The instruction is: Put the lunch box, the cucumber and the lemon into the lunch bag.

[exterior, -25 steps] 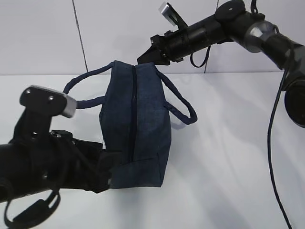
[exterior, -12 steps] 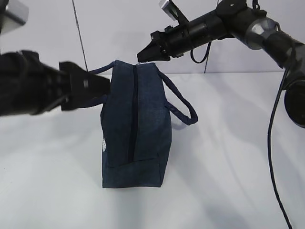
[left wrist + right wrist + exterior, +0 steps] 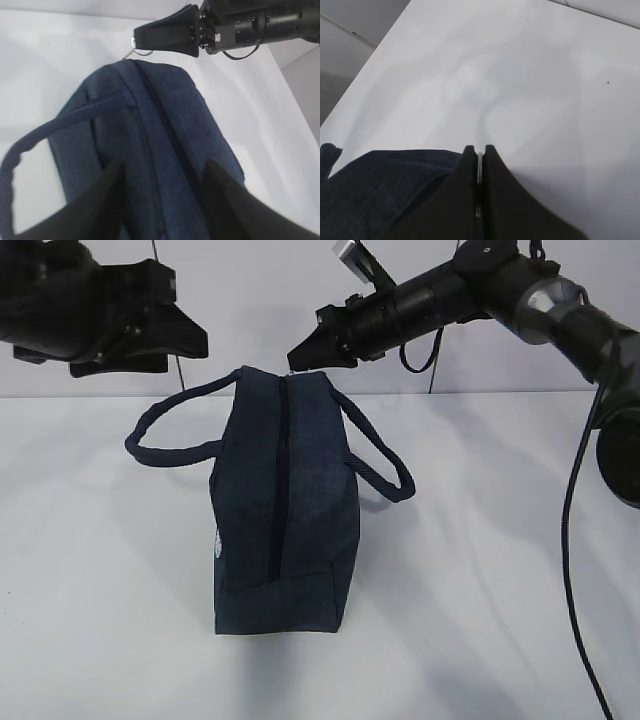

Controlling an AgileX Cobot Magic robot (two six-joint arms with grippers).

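Lunch bag (image 3: pixel 285 505), dark navy fabric, standing on the white surface (image 3: pixel 480 570) at centre of the exterior view, its narrow top face with the zipper (image 3: pixel 279 480) running toward the camera. The zipper line appears closed along its visible length. One loop handle (image 3: pixel 165 430) spreads out to the left of the bag and lies low over the surface; the other handle (image 3: pixel 380 465) arches out to the right. Right claw (image 3: pixel 298 358) sits at the far top end of the bag, its two fingers pressed together on the metal ring pull (image 3: pixel 141 50); in the right wrist view a thin sliver of metal shows between the closed fingertips (image 3: pixel 492 165), with navy fabric directly beneath. Left claw (image 3: pixel 185 335) hangs in the air at upper left of the exterior view, above the left handle and clear of the bag, its fingers (image 3: pixel 107 200) apart with nothing between them; the left wrist view looks down past them onto the bag's top and the zipper. A black cable (image 3: pixel 575 540) trails down the right edge of the exterior view. A pale wall (image 3: pixel 240 300) rises behind the surface.
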